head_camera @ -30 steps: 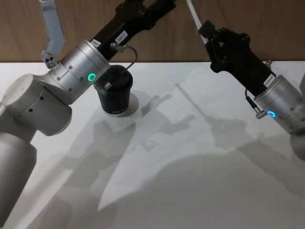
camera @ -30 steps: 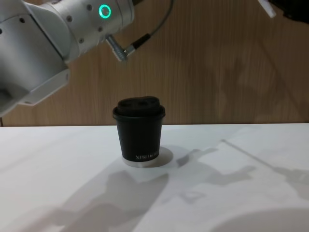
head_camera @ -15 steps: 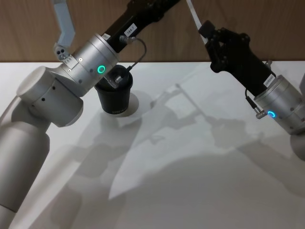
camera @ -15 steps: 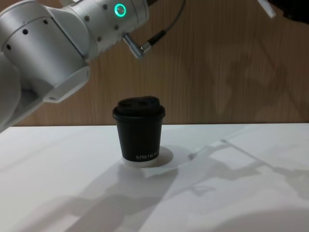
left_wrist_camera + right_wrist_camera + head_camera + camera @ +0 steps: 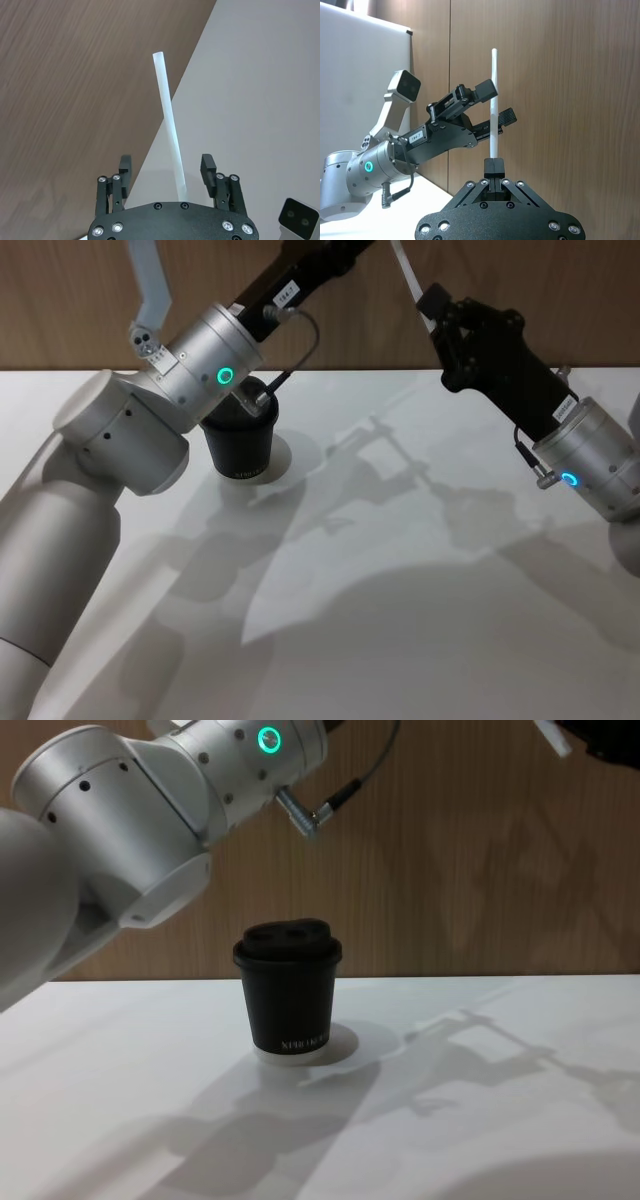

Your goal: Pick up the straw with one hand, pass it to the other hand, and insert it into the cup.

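A thin white straw (image 5: 493, 100) stands upright in my right gripper (image 5: 493, 162), which is shut on its lower end, high at the back right above the table. In the head view the straw (image 5: 403, 265) sticks up from the right gripper (image 5: 437, 310). My left gripper (image 5: 167, 167) is open, its two fingers on either side of the straw (image 5: 170, 130) with gaps on both sides. From the right wrist the left gripper (image 5: 496, 103) straddles the straw's middle. The black lidded cup (image 5: 243, 440) stands on the table under the left arm, also clear in the chest view (image 5: 288, 990).
The white table (image 5: 400, 590) lies under both arms, with a wooden wall (image 5: 480, 870) behind it. The left arm's silver housing with its green ring (image 5: 205, 365) hangs just above the cup, a dark cable (image 5: 290, 375) looping beside it.
The left arm has swung right and upward, bringing its open gripper around the straw. The right arm, straw and cup have stayed still.
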